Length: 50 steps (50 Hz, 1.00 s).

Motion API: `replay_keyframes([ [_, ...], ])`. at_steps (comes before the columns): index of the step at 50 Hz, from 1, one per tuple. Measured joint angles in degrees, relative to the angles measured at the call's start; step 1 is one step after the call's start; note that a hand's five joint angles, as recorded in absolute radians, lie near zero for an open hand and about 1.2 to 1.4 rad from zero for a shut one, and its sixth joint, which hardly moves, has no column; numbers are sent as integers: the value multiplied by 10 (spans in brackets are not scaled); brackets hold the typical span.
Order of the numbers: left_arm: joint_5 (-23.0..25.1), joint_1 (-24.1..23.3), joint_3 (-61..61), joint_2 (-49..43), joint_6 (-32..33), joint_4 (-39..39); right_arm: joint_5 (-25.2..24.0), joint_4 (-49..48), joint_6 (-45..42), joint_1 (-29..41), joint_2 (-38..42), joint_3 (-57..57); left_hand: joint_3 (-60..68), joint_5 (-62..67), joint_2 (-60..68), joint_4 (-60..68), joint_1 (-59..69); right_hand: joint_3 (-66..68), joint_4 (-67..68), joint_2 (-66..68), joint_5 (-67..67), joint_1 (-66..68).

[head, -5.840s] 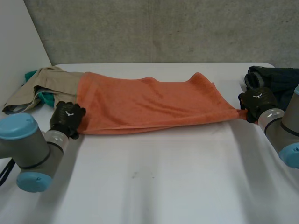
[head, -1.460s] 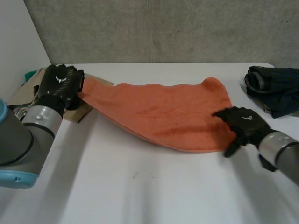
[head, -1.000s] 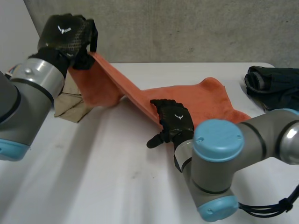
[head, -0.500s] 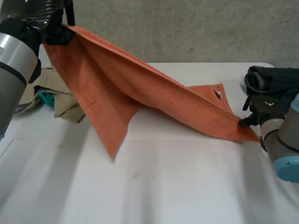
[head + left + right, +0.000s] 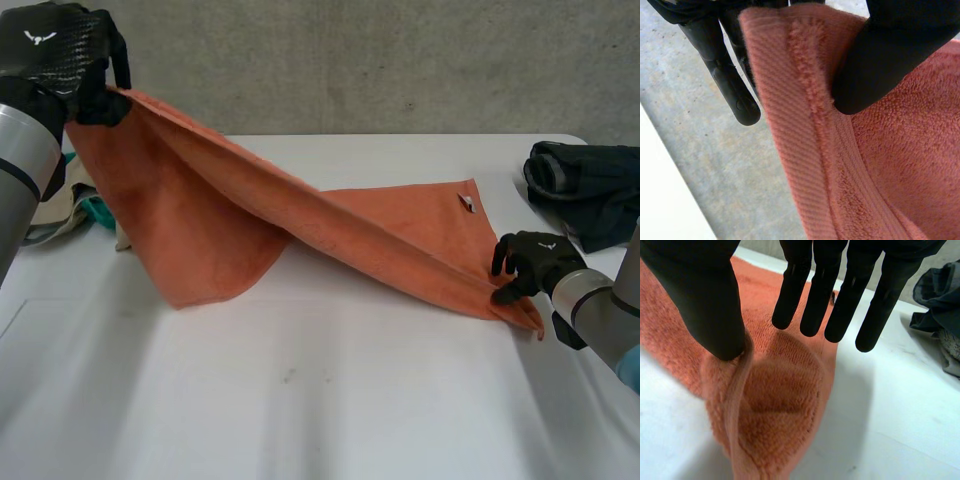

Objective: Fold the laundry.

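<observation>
Orange towel (image 5: pixel 300 215) is stretched on a slant between your two hands, high at your left and down on the white bench (image 5: pixel 320 400) at your right. Your left hand (image 5: pixel 55 55) is raised well above the bench at the far left and pinches the towel at its hemmed edge. In the left wrist view the thumb (image 5: pixel 890 60) presses the front of the cloth (image 5: pixel 880 165), with the fingers (image 5: pixel 730 85) behind the hem. From that grip one part of the towel hangs down in a wide flap whose lower edge touches the bench. The rest runs as a long folded ridge down to the right end.

Your right hand (image 5: pixel 535 262) sits low at that end, on the bench. In its wrist view the fingers (image 5: pixel 840 295) are straight and spread above the cloth, gripping nothing. The thumb tip (image 5: pixel 715 315) rests against a raised fold of the towel (image 5: pixel 780 390), and the towel's end sticks out, folded and curled up, on the near side of the hand. A small white tag (image 5: pixel 466 201) shows on the flat part near the far edge.

A dark bundle of clothes (image 5: pixel 590 185) lies at the far right, apart from the towel. A tan cloth (image 5: pixel 55 215) with a teal piece (image 5: pixel 98 208) lies behind the hanging flap at the left.
</observation>
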Motion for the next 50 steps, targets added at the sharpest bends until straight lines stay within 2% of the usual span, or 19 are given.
replay_keyframes([
  [5, 0, 17, 3, -8, 0, 0, 0, 0, -33, 1, -1, 12, 0, 0, 0, 0, 0, -7, -6, -6, -6, -6],
  [11, 1, 21, 7, -20, 1, -1, -1, 0, -53, 2, -2, 23, 0, 0, 0, 0, 0, -67, -74, -64, -80, -74],
  [18, 1, 21, 10, -29, 2, -1, -5, 8, -68, 3, -2, 35, 0, 0, 0, 0, 0, -67, -74, -64, -75, -74],
  [20, 1, 21, 11, -32, 3, -1, -6, 10, -71, 4, -2, 38, 0, 0, 0, 0, 0, -19, -25, -20, -26, -28],
  [23, 1, 21, 12, -35, 3, -3, -6, 9, -78, 4, -2, 46, 0, 0, 1, 0, 0, 173, 168, 183, 168, 150],
  [28, 0, 24, 14, -37, 4, -9, -7, 5, -97, 2, -13, 56, 0, 0, 0, 0, 0, 224, 224, 218, 206, 161],
  [39, 2, 42, 3, -21, 6, -69, -6, 47, -173, -7, -146, 69, 0, 0, 0, 0, 0, 224, 225, 218, 210, 161],
  [46, 8, 44, -34, 32, 20, -141, -7, 176, -304, -46, -250, 56, 0, 0, 0, 0, 0, 225, 225, 218, 210, 161],
  [50, 19, 47, -68, 62, 59, -188, -6, 260, -381, -59, -291, 45, 0, 0, 0, 0, 0, 225, 225, 218, 210, 161],
])
